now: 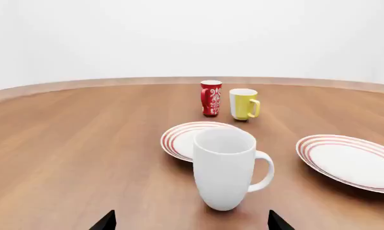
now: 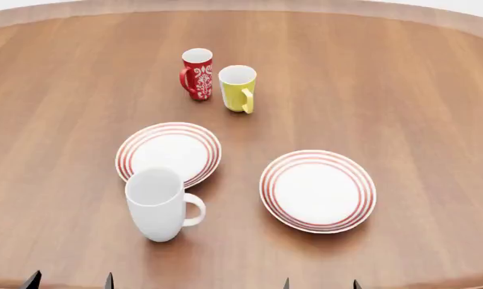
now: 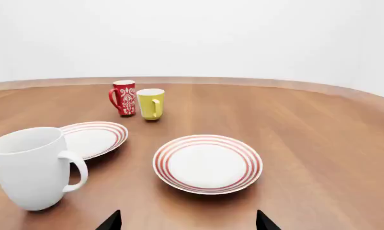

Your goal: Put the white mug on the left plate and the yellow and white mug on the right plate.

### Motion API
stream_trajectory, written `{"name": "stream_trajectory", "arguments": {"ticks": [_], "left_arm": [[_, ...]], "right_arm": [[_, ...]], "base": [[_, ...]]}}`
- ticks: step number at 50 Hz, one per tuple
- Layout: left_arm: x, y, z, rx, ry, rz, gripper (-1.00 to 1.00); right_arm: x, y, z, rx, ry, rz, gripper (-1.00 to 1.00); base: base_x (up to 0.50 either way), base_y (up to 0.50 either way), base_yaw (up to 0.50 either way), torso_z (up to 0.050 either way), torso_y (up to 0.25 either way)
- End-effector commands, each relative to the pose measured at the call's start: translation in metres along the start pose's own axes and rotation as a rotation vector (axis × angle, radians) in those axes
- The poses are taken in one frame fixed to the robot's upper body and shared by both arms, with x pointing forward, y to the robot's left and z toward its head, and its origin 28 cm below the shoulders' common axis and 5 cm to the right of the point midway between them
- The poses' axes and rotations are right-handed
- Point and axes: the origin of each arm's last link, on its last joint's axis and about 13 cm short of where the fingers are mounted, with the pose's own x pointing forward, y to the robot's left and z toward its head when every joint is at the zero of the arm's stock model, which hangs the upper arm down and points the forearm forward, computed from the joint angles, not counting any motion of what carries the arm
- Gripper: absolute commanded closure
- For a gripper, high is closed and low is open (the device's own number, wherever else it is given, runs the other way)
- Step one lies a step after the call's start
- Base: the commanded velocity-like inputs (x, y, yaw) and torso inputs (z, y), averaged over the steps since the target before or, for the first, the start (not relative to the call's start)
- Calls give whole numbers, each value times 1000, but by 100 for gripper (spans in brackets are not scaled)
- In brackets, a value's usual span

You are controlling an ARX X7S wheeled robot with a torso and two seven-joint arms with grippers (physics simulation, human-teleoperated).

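Wooden desk (image 2: 402, 90): white mug (image 2: 157, 205) just off left plate (image 2: 169, 153), both tools wide (only tips visible), empty.

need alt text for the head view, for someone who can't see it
A wooden table holds two empty red-ringed plates, the left plate and the right plate. The white mug stands upright on the table just in front of the left plate; a red mug and the yellow and white mug stand farther back.
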Motion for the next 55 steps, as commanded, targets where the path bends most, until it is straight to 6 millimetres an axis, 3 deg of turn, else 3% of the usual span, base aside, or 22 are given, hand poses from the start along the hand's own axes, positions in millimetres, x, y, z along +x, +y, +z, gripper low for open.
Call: {"name": "stream_trajectory", "arguments": {"ticks": [1, 6, 13, 22, 29, 55], "left_arm": [[-5, 6, -5, 23, -8, 13, -100], [-7, 15, -9, 76, 26, 46, -100], [-2, 10, 5, 47, 21, 8, -100], [-15, 19, 51, 116, -103, 27, -100], [-14, 22, 65, 85, -155, 84, -100], [-14, 20, 66, 53, -167, 75, -100]], "right_arm": [[-3, 7, 11, 27, 12, -33, -100], [-4, 9, 8, 51, 21, -49, -100], [2, 3, 22, 61, -5, -52, -100], [-24, -18, 66, 91, -142, -133, -100], [-28, -26, 73, 105, -187, -186, -100], [-24, -22, 70, 53, -180, -146, -100]], "base": [[0, 0, 0, 0, 0], [0, 0, 0, 0, 0], [0, 0, 0, 0, 0], [0, 0, 0, 0, 0], [0, 0, 0, 0, 0], [0, 0, 462, 0, 0]]}}
